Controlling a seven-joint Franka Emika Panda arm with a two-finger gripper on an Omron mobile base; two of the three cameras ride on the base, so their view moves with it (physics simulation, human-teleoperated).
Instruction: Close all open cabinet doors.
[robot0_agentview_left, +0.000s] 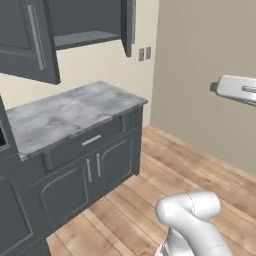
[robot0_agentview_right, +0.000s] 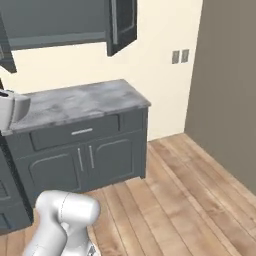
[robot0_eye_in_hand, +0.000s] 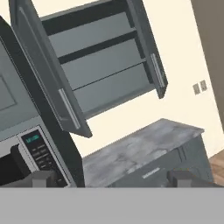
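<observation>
With the gripper (robot0_eye_in_hand: 111, 178) held well short of the wall cabinet, its fingertips apart and clamped on nothing, an approach step is judged in hand, and beyond the counter (robot0_eye_in_hand: 144, 151) the left door (robot0_eye_in_hand: 48, 70) and right door (robot0_eye_in_hand: 151, 52), both swung wide, must next be reached and pushed shut.

Flat, even rendered light with no visible lamp or window. The cream wall (robot0_agentview_right: 160, 30) is bright and uniform; the taupe side wall (robot0_agentview_left: 200, 75) is duller. Shadows are soft: a dark band lies under the front edge of the marble counter (robot0_agentview_left: 70, 112), and the inside of the open wall cabinet (robot0_eye_in_hand: 100, 65) is shaded. No glare appears on the counter or the wood floor (robot0_agentview_right: 190, 190). All three pictures are coarse and slightly soft, with jagged edges. Straight lines stay straight near the borders.
</observation>
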